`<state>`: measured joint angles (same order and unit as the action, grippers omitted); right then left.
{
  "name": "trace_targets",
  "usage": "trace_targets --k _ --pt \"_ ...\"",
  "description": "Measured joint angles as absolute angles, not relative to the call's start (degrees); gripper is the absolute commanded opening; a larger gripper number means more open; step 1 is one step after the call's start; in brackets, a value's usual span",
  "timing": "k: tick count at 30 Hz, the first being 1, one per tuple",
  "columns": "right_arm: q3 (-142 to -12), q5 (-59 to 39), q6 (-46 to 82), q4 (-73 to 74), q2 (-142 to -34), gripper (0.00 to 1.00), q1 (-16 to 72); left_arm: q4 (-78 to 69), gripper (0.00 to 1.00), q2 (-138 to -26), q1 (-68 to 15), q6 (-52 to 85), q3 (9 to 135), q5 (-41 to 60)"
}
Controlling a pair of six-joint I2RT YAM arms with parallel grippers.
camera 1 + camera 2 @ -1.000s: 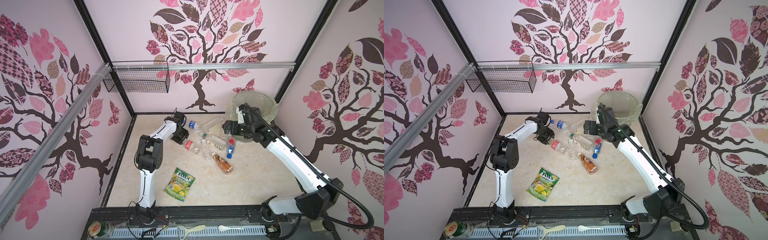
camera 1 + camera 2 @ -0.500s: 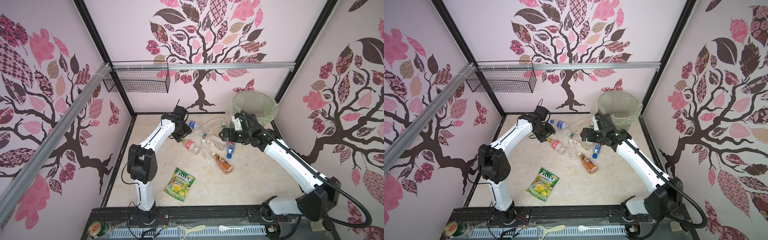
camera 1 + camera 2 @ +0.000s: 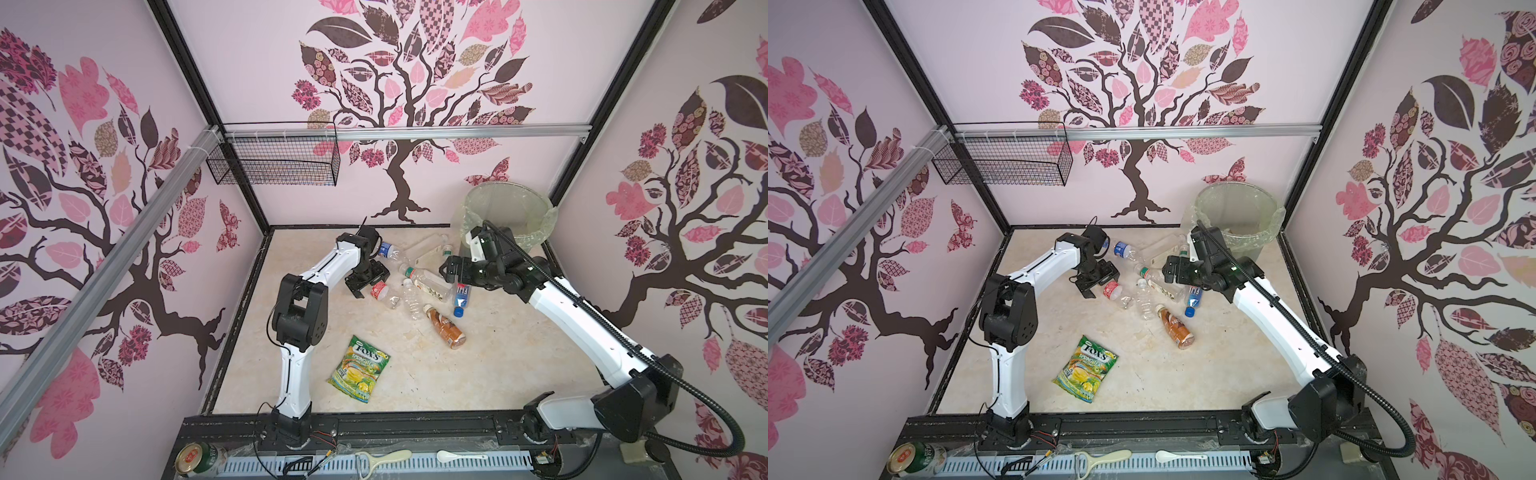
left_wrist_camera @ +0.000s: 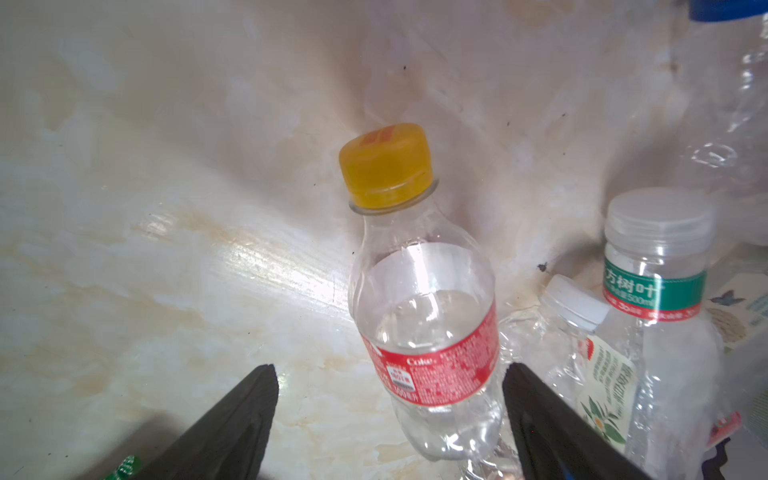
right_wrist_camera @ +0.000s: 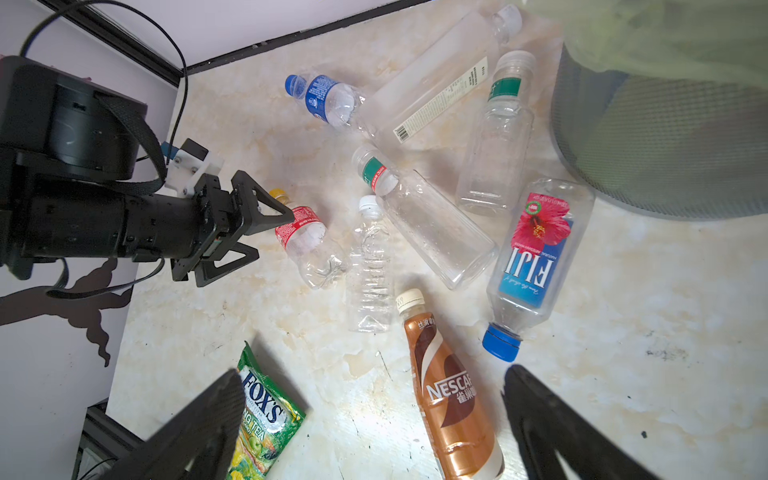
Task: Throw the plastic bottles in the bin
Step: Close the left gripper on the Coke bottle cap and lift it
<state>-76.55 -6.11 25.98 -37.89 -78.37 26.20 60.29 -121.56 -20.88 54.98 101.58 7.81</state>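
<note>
Nearest me, well short of both pincers, the Fox's candy bag point(image 3: 360, 369) lies flat on the marbled table point(image 3: 519, 374). Next comes the brown Nescafé bottle point(image 3: 445, 326), on its side, near the right pincer point(image 3: 449, 270) on my side of it. That pincer hangs released, fingers spread wide around nothing, high above the table. Its wrist view lays out eight plastic bottles point(image 5: 432, 232), all lying on the table, where both top views show them small and partly under the arms. About as far from me, the left pincer point(image 3: 371, 284) is released too: its fingers point(image 4: 232, 419) stand either side of the red-labelled Coke bottle point(image 4: 424, 332), one clear of it, the other just beside it. Only the left wrist view shows this bottle's yellow cap point(image 4: 386, 166) plainly; in the top views I cannot make it out. Farthest, right behind the right pincer, the bin point(image 3: 547, 216) stands upright. The top views show its open mouth, the right wrist view only its meshed wall
</note>
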Motion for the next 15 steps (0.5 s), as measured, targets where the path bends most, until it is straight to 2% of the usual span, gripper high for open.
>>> trace_targets --k 4,11,15 --pt "-76.58 -5.96 25.98 -38.98 -78.37 0.99 26.2 58.74 0.9 -122.89 -20.88 55.0 101.51 8.12" --pt "-77.52 -6.0 25.96 -40.27 -78.61 1.0 26.2 56.25 0.78 -123.55 -20.88 54.46 101.54 8.19" --pt "-78.06 -6.0 25.98 -40.23 -78.83 0.99 26.2 56.14 0.78 -124.53 -20.88 54.06 101.54 8.21"
